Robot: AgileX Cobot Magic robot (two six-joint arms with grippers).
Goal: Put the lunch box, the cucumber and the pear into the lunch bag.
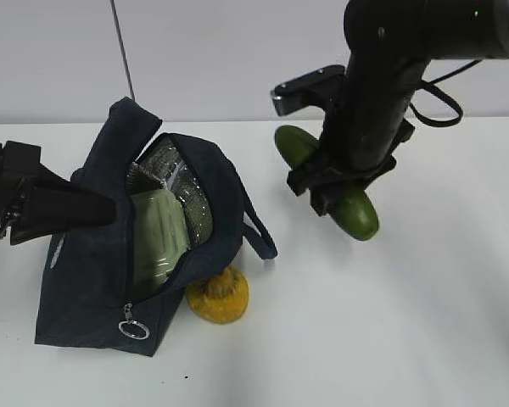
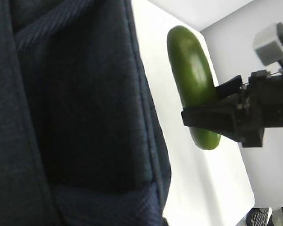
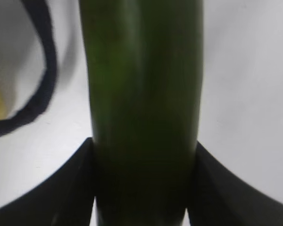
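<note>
Black fingers of the right hand (image 1: pixel 339 188) clamp the cucumber (image 1: pixel 357 212) at centre right. Left hand (image 1: pixel 89 210) — closed on the lunch bag (image 1: pixel 85 280) edge; lunch box (image 1: pixel 159 233) inside, pear (image 1: pixel 218 295) beside it on the worktop (image 1: pixel 407 339).

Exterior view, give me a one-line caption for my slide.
Right claw grips the cucumber beside the open lunch bag holding the lunch box; pear waits outside.

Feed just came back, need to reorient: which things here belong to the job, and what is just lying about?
Job: bag, open; lunch box inside it; pear beside the bag; cucumber in the right gripper.
Lying about: nothing I can see besides the table.
</note>
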